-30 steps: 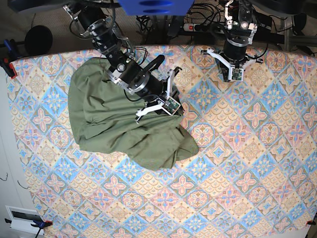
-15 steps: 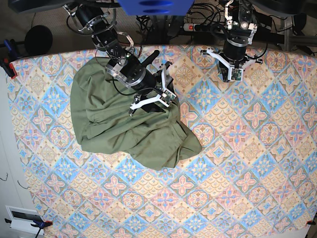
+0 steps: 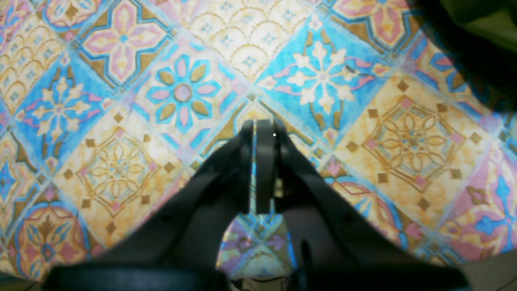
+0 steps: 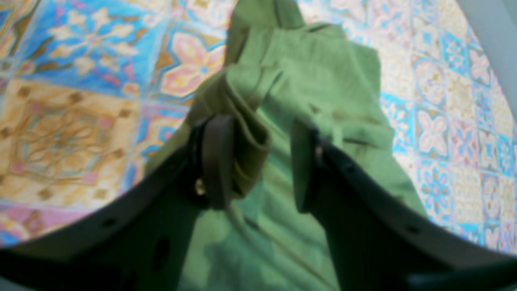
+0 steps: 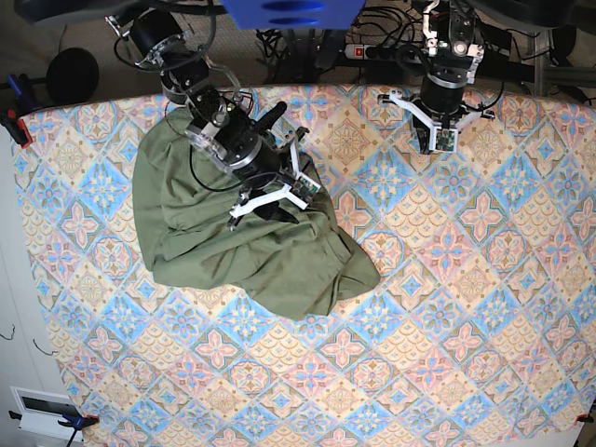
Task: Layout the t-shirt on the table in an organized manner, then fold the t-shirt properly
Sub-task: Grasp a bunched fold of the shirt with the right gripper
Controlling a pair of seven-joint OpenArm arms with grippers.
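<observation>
Two arms at work: right gripper (image 4: 258, 161), jaws parted, straddles the crumpled t-shirt (image 5: 242, 233); left gripper (image 3: 260, 161) clenched empty above the table (image 5: 466, 307). A shallow pinch could slip.

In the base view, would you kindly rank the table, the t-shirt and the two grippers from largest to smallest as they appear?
1. table
2. t-shirt
3. right gripper and left gripper: both far smaller than the shirt and alike in apparent size, so I would not rank one above the other.
</observation>
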